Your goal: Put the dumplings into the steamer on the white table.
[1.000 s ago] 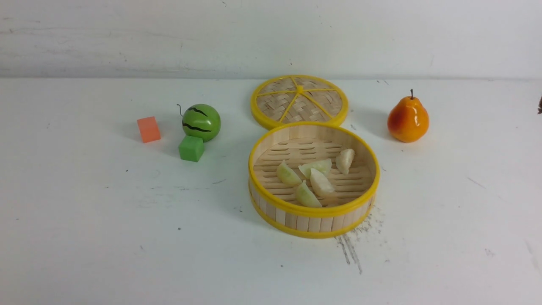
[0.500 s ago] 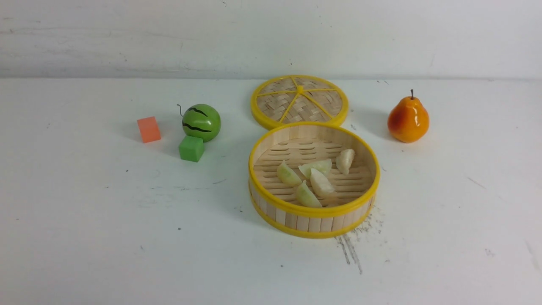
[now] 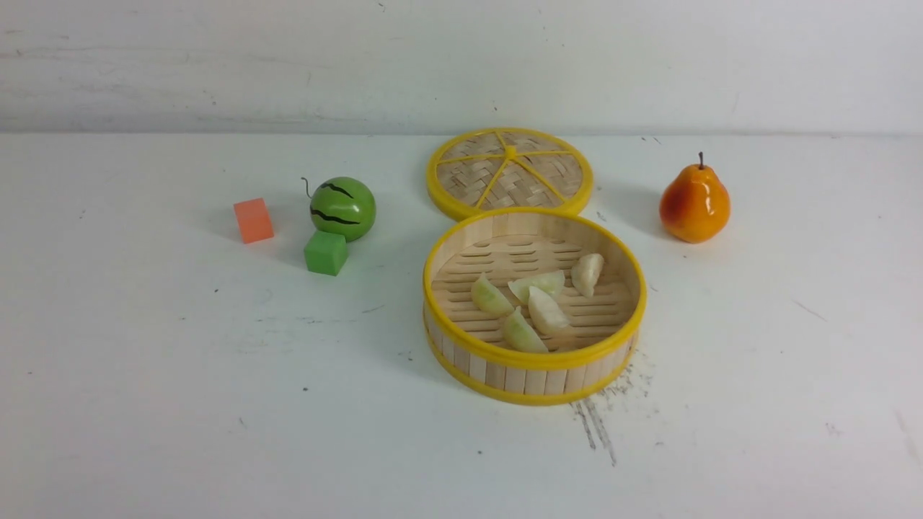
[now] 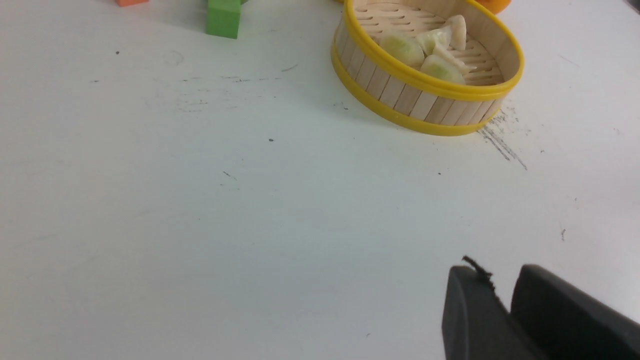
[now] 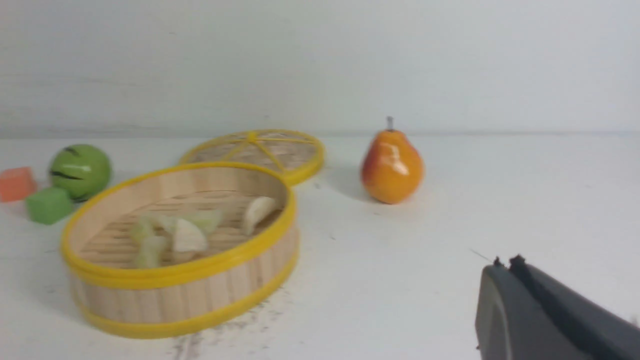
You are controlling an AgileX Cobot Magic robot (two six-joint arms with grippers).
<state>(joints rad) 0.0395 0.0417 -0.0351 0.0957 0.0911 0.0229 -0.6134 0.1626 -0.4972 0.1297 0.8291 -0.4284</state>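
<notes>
With all five dumplings [image 3: 537,303] inside the steamer [image 3: 533,358], nothing left to load. Left gripper [image 4: 500,287] slightly parted, empty; right gripper [image 5: 506,263] closed, empty. Lid [image 3: 510,171] at twelve o'clock.

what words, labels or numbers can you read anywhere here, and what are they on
None: no view shows any readable text.
The steamer, its lid and the dumplings carry no print.
The toy watermelon has only black stripes, no letters.
The pear, orange cube and green cube are plain.
The white table bears only dark specks and grey scuffs, not writing.
</notes>
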